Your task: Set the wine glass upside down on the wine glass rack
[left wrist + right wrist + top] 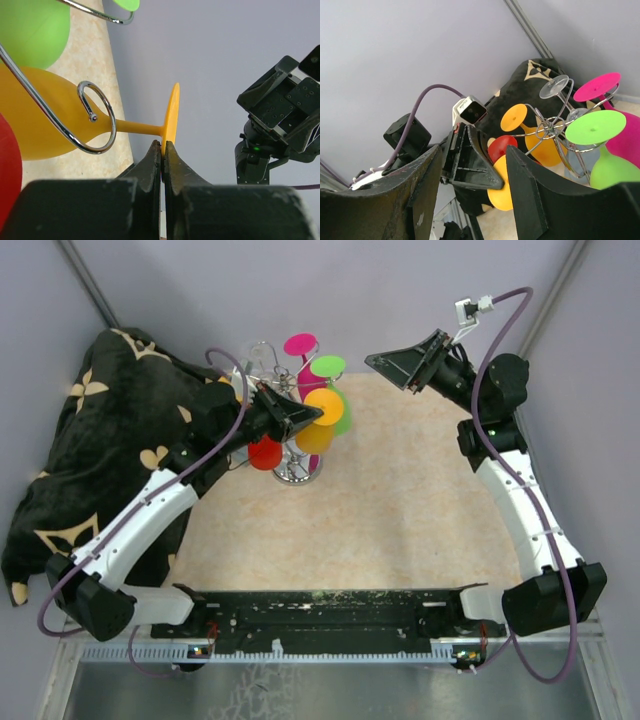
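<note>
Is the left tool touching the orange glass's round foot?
Touching. The left wrist view shows the left tool pinched shut on the rim of the orange glass foot, with no gap.

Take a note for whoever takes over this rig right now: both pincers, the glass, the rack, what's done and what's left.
Left pincer: shut on the foot rim of the orange wine glass.
Right pincer: open, empty, raised off to the right, apart from the rack.
Wine glass rack: far middle of the table, with other coloured glasses hanging on it.
Done: glass is inverted, stem beside a rack loop.
Left: foot not yet resting on the loop. Probably guide the stem into the loop, lower it, open the left pincer, back out.
</note>
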`<action>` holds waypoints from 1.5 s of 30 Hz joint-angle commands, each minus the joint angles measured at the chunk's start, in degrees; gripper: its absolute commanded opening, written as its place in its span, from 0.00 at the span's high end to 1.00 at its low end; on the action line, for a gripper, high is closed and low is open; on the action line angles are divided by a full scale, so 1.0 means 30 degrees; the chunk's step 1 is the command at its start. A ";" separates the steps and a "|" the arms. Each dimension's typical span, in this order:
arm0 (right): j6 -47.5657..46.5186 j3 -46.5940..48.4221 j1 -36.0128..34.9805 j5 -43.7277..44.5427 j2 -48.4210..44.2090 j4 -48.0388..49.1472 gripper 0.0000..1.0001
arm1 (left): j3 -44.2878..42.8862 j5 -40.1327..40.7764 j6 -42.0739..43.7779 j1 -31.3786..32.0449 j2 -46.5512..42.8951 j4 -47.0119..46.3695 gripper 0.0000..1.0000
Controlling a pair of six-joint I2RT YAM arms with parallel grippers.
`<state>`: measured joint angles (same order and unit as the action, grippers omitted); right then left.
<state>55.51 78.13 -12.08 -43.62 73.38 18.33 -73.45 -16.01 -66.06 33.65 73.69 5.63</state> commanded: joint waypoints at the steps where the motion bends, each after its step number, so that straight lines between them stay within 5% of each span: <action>1: -0.0277 0.0750 0.0172 -0.0081 -0.0848 0.0473 0.46 | -0.0160 0.0795 -0.0201 0.0075 0.0096 -0.1429 1.00; 45: -0.0014 0.0147 0.0159 -0.0227 -0.0932 0.0939 0.46 | 0.0020 0.3805 -0.0681 0.0063 0.0599 -0.2101 1.00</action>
<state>55.57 78.00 -12.08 -43.66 73.10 17.98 -72.90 -6.39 -68.62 33.78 75.16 1.93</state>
